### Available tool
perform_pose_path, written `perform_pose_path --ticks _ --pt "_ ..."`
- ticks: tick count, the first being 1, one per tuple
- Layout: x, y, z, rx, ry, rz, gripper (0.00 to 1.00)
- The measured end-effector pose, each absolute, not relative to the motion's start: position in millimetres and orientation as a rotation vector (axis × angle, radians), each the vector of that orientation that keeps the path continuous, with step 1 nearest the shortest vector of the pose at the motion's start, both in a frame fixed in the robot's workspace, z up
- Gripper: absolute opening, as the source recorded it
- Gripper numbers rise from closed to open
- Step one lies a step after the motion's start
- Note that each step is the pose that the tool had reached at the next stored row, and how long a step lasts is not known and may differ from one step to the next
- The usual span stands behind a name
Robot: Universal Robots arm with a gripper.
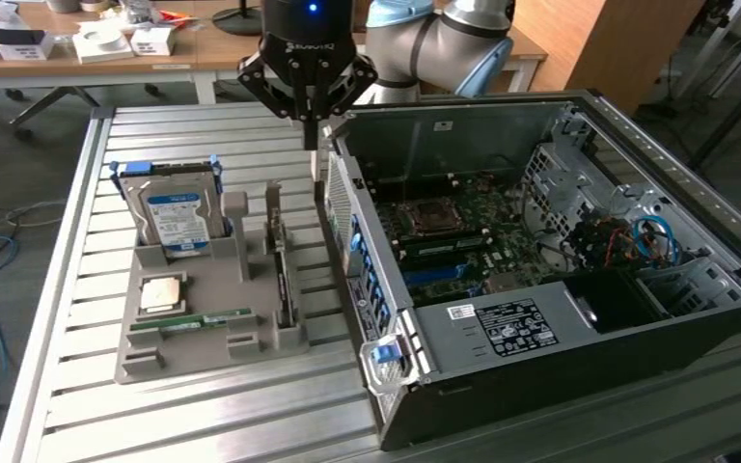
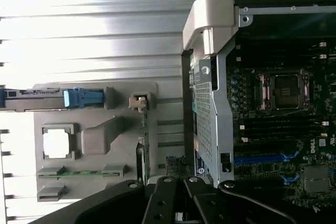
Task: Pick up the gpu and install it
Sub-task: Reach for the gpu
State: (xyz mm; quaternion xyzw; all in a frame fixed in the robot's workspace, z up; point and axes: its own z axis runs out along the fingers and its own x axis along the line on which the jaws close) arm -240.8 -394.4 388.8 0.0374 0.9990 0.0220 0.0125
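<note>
The gpu is a thin dark card standing on its edge in a slot of the grey parts holder, at the side nearest the computer. In the wrist view the gpu runs along the holder's edge, with its pale bracket at one end. My gripper hangs above the gap between the holder and the open computer case. Its fingers are shut together with nothing held, above and apart from the card. The motherboard lies exposed inside the case.
The holder also carries a silver blue-labelled hard drive, a processor chip and a green memory stick. The case wall stands close beside the gripper. A slatted metal table lies underneath, with a cluttered desk behind.
</note>
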Motion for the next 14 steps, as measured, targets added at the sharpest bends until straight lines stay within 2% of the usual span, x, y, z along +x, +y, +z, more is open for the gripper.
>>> perform_pose_path --ticks 14 --pt "-257.4 -393.7 388.0 0.117 3.114 0.068 0.11"
